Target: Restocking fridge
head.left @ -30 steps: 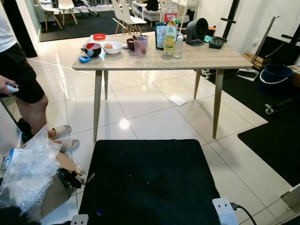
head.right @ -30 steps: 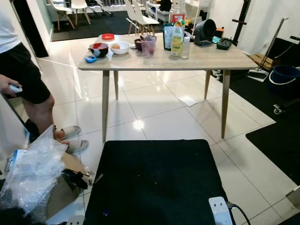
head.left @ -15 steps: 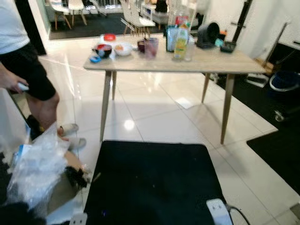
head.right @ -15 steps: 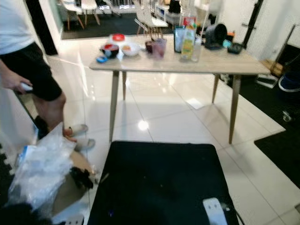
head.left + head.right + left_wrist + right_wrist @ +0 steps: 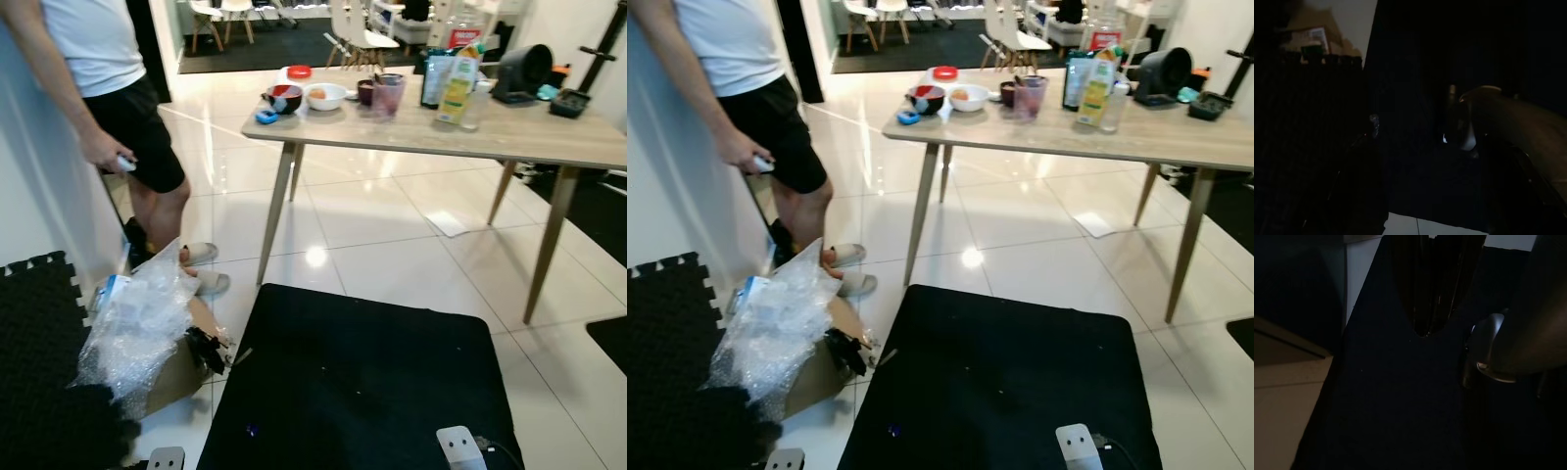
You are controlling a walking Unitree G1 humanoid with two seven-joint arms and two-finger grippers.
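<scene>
- The groceries to be restocked are standing on the wooden table (image 5: 509, 132), well ahead of both grippers and above them: a yellow-green bottle (image 5: 457, 86), a dark carton (image 5: 434, 76), a clear bottle (image 5: 477, 106) and a large jug with a red label (image 5: 1104, 29) are being seen grouped at its far side.
- The yellow-green bottle is being judged light to middling in weight, with stiff but smooth plastic walls that may slip; it is best taken around the body below the shoulder, not by the cap.
- The carton is being judged to dent if squeezed hard, so a hold across its flat sides is being advised.
- Nearer the table's other end, a pinkish cup (image 5: 388, 95), a white bowl (image 5: 325, 96) and a red-and-black bowl (image 5: 285, 98) are being seen; these are open on top and would spill if tilted.
- The right gripper (image 5: 1425, 330) is hanging low over the black mat (image 5: 362, 382), with its fingers being held close together and nothing between them.
- The left gripper's state cannot be told, its wrist view being too dark.
- To the left of the grippers, a person (image 5: 108, 88) is standing by the wall, with bubble wrap (image 5: 142, 323) lying on a cardboard box (image 5: 181, 367) at their feet.
</scene>
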